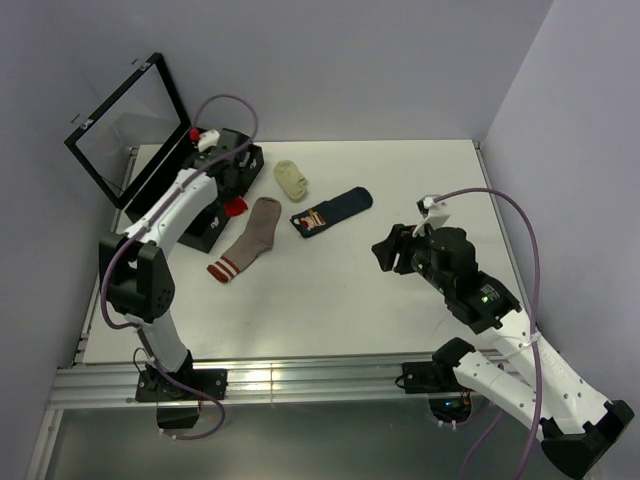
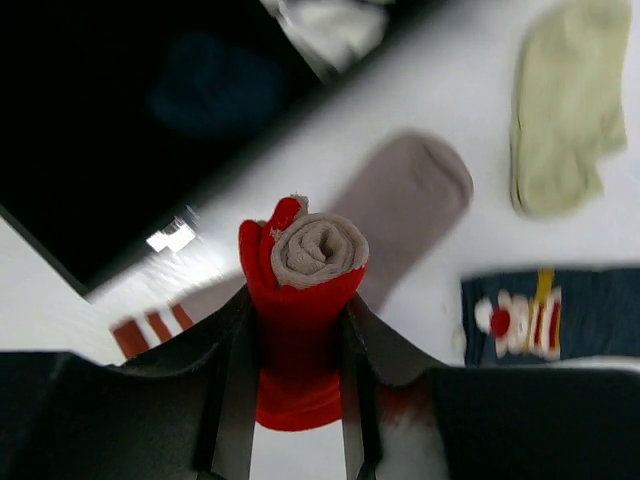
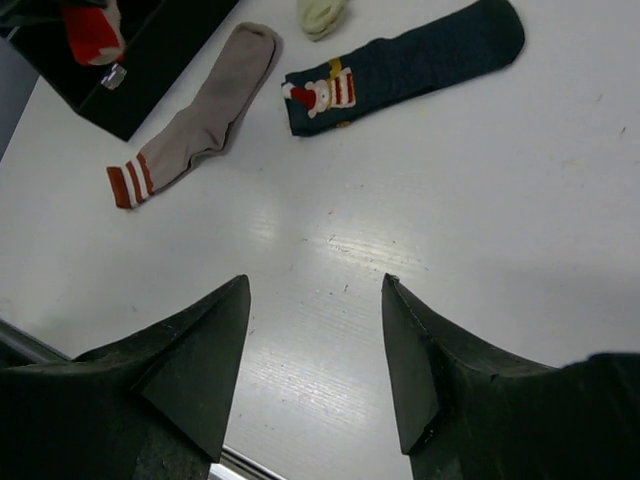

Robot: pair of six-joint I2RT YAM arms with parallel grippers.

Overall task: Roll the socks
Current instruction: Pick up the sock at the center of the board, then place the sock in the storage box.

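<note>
Rolled sock [image 2: 305, 262] gripped in left pincer [image 2: 297, 335] by the black box [image 3: 160, 60] (its bin, perhaps); pink sock [image 1: 250, 238] and navy sock [image 1: 333, 211] lie flat; right pincer [image 3: 314, 285] gapes empty.

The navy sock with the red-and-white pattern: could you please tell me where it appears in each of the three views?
Top external: the navy sock lies upper middle, slanting up to the right.
Left wrist: lower right, only its patterned end showing, cut off by the right edge.
Right wrist: top, right of centre, lying diagonally.
Shared landmark: the dusty-pink sock with the striped cuff lies just left of it in every view.
</note>
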